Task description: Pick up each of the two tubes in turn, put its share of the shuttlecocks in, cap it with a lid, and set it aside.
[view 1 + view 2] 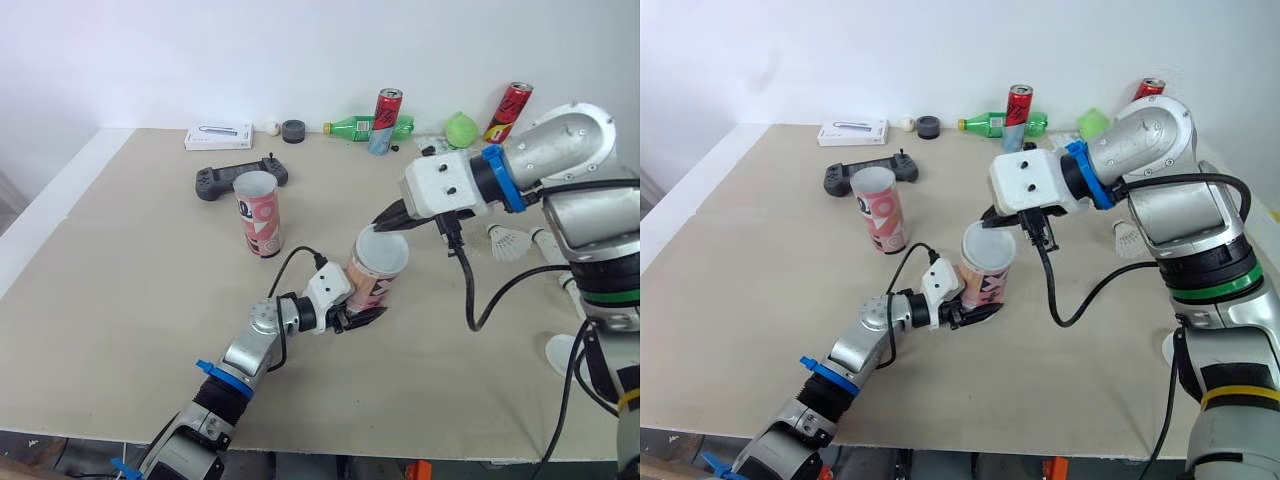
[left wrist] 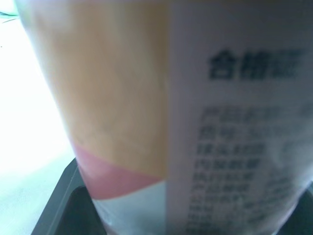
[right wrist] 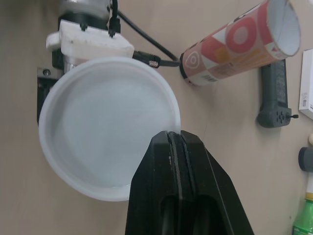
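Left gripper [image 1: 362, 318] was clamped on the lower part of the near tube [image 1: 368, 285]. The left wrist view showed its printed label close up, with a black finger [image 2: 54, 205] hard against the side. That tube stood near the middle of the table [image 1: 130, 260], leaning slightly.

The white lid [image 3: 105, 127] lay over the near tube's mouth. The right gripper [image 3: 174, 134] had its two fingers pressed together on the lid's rim, on the far side of the tube. Whether the lid was fully seated could not be told.

The second tube [image 1: 258, 213] stood upright and open-topped, well apart from the first, farther back and to the robot's left. It was just in front of a dark game controller [image 1: 215, 182].

A shuttlecock [image 1: 510, 243] lay on the table to the right, under the right arm. A spare lid [image 1: 562, 352] rested near the table's right edge (partly hidden by the arm's cable).

Along the back edge lay:
- a white box [image 1: 218, 136]
- a black ring [image 1: 293, 131]
- a green bottle [image 1: 360, 126], on its side
- a red can [image 1: 386, 121], upright
- a second red can [image 1: 508, 112], upright
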You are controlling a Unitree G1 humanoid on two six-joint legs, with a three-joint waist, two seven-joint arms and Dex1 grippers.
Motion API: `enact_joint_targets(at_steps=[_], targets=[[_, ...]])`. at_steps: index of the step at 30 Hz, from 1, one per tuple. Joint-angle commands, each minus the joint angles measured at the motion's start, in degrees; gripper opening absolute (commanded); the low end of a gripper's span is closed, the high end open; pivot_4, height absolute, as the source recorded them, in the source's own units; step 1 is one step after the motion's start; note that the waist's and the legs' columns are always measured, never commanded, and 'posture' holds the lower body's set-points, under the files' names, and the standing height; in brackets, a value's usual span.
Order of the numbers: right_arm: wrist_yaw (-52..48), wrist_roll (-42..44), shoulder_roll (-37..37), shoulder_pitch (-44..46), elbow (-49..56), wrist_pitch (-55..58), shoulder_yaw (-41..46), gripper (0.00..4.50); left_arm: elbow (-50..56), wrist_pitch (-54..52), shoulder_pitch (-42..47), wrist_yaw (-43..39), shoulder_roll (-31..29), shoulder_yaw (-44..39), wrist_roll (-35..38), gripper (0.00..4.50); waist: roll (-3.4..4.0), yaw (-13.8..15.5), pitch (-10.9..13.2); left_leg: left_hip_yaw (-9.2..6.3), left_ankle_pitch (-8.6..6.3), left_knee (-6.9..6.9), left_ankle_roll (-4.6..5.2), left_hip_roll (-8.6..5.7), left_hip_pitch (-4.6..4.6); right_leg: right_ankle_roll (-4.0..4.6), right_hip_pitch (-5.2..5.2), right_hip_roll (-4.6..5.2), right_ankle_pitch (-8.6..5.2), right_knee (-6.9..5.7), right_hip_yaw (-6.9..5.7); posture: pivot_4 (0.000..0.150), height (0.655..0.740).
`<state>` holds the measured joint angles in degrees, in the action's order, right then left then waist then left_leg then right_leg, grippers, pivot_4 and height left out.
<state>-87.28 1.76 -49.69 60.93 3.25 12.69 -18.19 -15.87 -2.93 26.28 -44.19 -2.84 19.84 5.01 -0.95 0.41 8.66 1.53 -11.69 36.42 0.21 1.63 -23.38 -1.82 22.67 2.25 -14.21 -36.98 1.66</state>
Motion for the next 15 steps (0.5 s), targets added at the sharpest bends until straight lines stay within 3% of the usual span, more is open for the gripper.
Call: enact_joint_targets(at_steps=[1,14,15], targets=[[-0.2,-1.9,-1.1,-0.9,1.2,-2.5,-0.6,0.03,-2.6,-1.7,-0.9,0.1,0.1,0.6,-0.6,2.73,0.00,0.0,0.0,0.00,0.00,0.00,0.00,0.00,0.00,-0.01,-0.01,0.00,-0.01,0.00,0.00,0.150,0.7400],[0.1,-4.0,-0.9,-1.5,0.6,-6.6,-0.6,0.03,-2.9,-1.4,-0.9,0.3,0.2,0.6,-0.6,2.73,0.00,0.0,0.0,-0.01,0.00,-0.01,0.00,-0.02,0.00,-0.05,-0.04,0.00,-0.03,0.00,-0.01,0.150,0.7400],[0.2,-4.0,-0.8,-1.5,0.6,-6.4,-0.5,0.66,-2.8,-1.4,-0.9,0.3,0.3,0.6,-0.6,2.73,0.00,0.0,0.0,-0.01,0.00,-0.01,0.00,-0.02,0.00,-0.04,-0.04,0.01,-0.03,0.00,-0.01,0.150,0.7400]])
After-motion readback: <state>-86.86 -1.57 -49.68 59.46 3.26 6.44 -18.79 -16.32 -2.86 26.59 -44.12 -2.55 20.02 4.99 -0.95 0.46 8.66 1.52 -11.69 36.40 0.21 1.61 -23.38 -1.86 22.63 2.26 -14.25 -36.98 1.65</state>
